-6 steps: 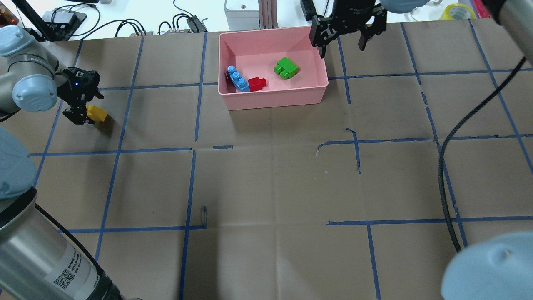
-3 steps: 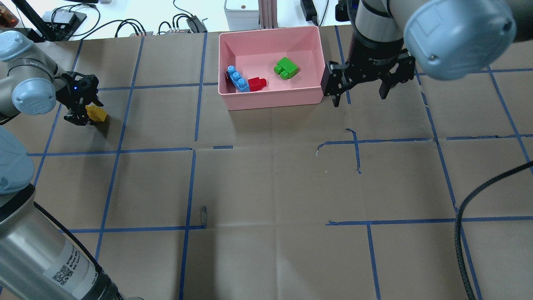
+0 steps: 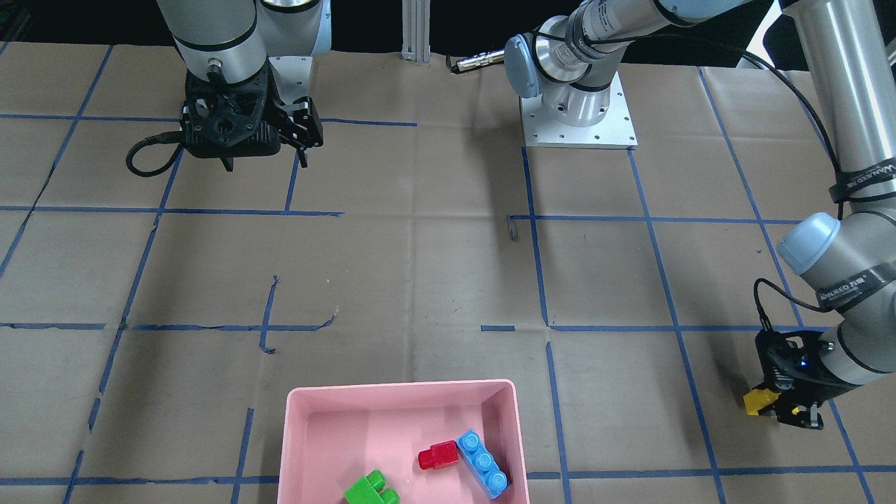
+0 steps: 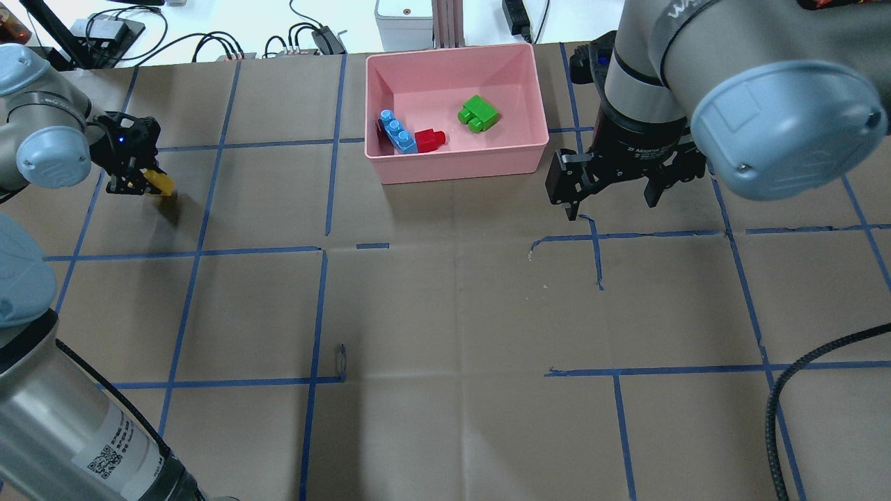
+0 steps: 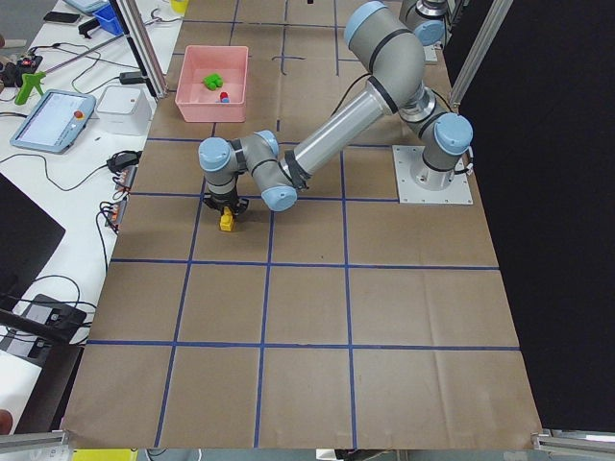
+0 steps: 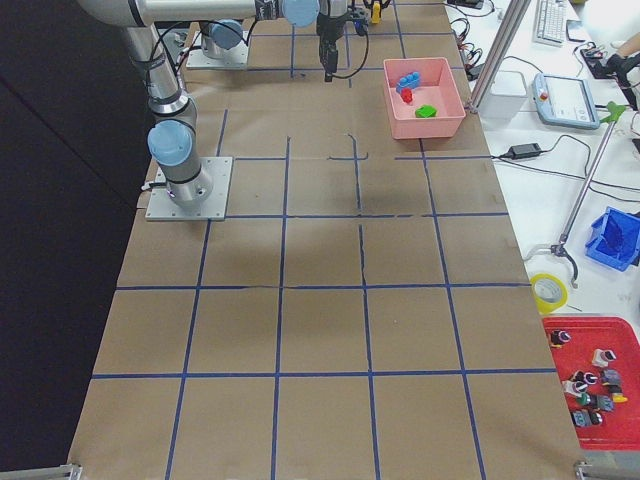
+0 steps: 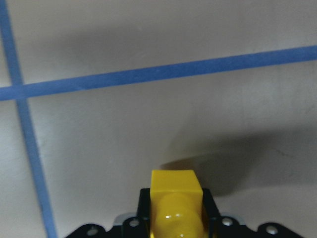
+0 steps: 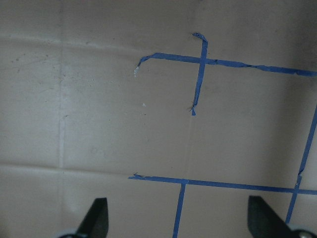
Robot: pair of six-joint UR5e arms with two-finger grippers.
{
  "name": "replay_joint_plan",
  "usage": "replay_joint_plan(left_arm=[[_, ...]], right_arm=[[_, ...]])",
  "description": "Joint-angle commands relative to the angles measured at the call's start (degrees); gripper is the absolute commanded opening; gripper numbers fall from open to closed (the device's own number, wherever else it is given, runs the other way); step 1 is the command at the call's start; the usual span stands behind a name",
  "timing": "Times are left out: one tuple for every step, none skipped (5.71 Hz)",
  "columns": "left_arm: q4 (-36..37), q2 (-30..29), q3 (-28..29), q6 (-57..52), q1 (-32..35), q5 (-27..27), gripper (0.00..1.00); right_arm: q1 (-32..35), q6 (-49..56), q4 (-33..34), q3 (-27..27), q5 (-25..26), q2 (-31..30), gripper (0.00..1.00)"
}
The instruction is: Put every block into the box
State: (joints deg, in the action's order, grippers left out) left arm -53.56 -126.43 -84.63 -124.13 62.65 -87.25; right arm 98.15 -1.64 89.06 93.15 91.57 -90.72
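Note:
My left gripper point(image 4: 137, 182) is shut on the yellow brick point(image 4: 162, 183) and holds it on the table at the far left. The brick also shows in the left wrist view point(image 7: 176, 201) and the front view point(image 3: 759, 402). The pink box point(image 4: 459, 169) stands at the back middle. In it lie the light blue brick point(image 4: 398, 132), the red brick point(image 4: 430, 140) and the green brick point(image 4: 479, 114). My right gripper point(image 4: 612, 206) is open and empty, just right of the box over bare table point(image 8: 181, 220).
Cables and grey devices point(image 4: 400, 24) lie beyond the table's far edge, behind the box. A black cable point(image 4: 786, 390) hangs at the near right. The left arm's base plate point(image 3: 577, 119) is bolted to the table on the robot's side.
My right gripper has moved from over the box's far right corner toward the robot, to the table right of the box. My left gripper has closed on the yellow brick.

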Motion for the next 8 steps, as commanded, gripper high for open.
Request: replay_joint_plan(left_arm=[[-2.0,5.4,2.3,6.0,0.4,3.4,0.0],[-10.8,10.5,3.7,15.2,1.1,4.0,0.0],[-17.0,12.7,6.0,28.0,4.1,5.9,0.0],[-22.2,12.5,9.1,45.6,7.7,7.6,0.0],[-25.1,12.0,12.7,61.2,12.5,7.6,0.0],[-27.1,11.0,16.0,78.4,17.1,7.3,0.0],[-28.3,9.1,19.1,94.2,21.7,7.2,0.0],[-28.6,6.5,22.3,108.3,26.9,6.1,0.0]], right_arm=[[-0.2,-1.1,-0.2,-1.0,-0.3,-0.2,1.0],[-0.3,-1.4,0.1,-1.1,-0.3,-0.1,1.0],[-0.7,-1.6,0.7,-0.6,-0.3,-0.1,1.0],[-0.9,-2.1,0.7,-0.4,-0.3,-0.2,1.0],[-1.4,-4.0,0.6,0.1,-0.3,-0.3,1.0],[-2.3,-4.6,0.6,0.3,-0.3,-0.3,1.0],[-2.8,-4.6,0.5,0.2,-0.3,-0.3,1.0],[-2.6,-4.6,0.5,0.2,-0.3,-0.3,1.0]])
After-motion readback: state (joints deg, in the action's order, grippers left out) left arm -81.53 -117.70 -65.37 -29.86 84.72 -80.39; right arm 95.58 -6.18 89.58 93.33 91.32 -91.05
